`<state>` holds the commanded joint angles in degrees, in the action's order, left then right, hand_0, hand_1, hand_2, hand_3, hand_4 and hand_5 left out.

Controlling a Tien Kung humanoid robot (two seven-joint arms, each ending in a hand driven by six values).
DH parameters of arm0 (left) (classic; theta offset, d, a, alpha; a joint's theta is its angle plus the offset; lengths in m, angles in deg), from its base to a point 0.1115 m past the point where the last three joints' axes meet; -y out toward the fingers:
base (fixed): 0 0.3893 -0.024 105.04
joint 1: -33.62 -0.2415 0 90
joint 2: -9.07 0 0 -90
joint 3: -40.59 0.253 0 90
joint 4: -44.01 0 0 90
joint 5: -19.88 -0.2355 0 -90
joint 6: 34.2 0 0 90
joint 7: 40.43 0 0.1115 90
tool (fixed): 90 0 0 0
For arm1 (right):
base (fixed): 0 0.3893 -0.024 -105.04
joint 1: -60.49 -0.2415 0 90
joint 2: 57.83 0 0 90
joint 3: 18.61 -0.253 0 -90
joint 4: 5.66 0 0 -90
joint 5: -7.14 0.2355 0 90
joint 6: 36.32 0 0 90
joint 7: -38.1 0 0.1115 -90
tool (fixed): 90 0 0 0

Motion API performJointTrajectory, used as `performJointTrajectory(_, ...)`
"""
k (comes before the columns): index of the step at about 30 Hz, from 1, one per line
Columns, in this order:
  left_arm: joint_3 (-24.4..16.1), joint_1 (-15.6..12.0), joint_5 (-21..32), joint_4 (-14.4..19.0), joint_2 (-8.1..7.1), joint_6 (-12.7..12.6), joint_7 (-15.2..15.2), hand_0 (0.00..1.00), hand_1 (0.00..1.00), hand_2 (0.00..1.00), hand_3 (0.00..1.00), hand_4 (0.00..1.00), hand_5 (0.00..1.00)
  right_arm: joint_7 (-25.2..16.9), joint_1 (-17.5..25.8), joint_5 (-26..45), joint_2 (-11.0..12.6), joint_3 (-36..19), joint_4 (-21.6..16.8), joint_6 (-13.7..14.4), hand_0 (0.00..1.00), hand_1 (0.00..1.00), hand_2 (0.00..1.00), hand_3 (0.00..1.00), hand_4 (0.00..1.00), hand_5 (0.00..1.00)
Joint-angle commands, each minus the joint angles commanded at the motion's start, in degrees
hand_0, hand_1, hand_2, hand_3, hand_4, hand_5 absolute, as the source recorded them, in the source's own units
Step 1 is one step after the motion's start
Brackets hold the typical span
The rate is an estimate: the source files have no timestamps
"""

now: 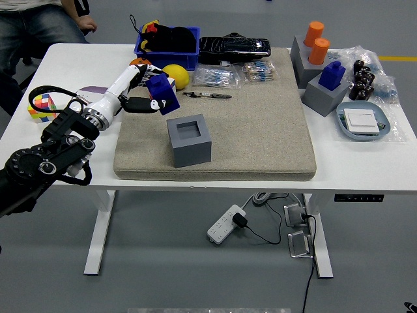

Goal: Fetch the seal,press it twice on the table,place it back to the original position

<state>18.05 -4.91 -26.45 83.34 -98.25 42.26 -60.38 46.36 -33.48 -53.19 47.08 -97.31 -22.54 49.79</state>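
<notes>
One hand is doing all the work here: your left hand (138,98), white-fingered at the end of the black arm coming in from the lower left of the frame, is pinching the dark blue block-shaped seal (161,94) from its left side, with the seal tilted and raised in the upper left of the frame. It is hanging clear of the square grey holder block (189,139), whose top socket is showing dark and vacant near the centre of the picture, so you are holding the stamp free of its seat, which suits the fetching part of the job. The holder is sitting on the beige felt mat (260,124) that covers most of the white table (365,163); judging from that, the padded mat is probably there to cushion the pressing. You are carrying the seal just in front of the yellow lemon (177,75) and near the orange fruit (135,62), which is largely hidden behind your fingers, so watch for knocking them. Neither press looks done yet, and the return to the grey socket is waiting after them. Your right hand is not showing anywhere. At the upper left corner a seated person (45,16) is staying well apart from the table's contents.
</notes>
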Motion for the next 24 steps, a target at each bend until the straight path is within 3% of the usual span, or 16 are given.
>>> performJointTrajectory(4,1.6,-0.3,0.2,-3.3,-0.93,0.1,0.2,0.634,0.467,0.424,0.587,0.675,0.002,0.0,0.1,0.0,-0.1,-0.2,0.1,-0.1,0.802,0.705,0.673,0.675,0.719,0.496)
performJointTrajectory(8,4.2,-1.0,0.8,-6.0,-0.81,0.4,0.6,0.634,0.467,0.424,0.587,0.675,0.002,0.0,0.0,0.0,-0.2,-0.2,0.0,-0.1,0.802,0.705,0.673,0.675,0.719,0.496)
performJointTrajectory(15,10.7,-2.0,3.8,-9.3,0.85,0.7,1.2,0.636,0.473,0.423,0.589,0.679,0.002,0.0,-0.2,0.2,-0.1,0.0,-0.1,0.0,0.802,0.705,0.672,0.676,0.719,0.496)
performJointTrajectory(24,14.8,-2.8,6.4,-11.3,3.12,0.8,1.5,0.637,0.474,0.426,0.589,0.686,0.002,0.1,-0.2,0.2,-0.2,0.1,0.0,-0.1,0.803,0.705,0.671,0.676,0.719,0.496)
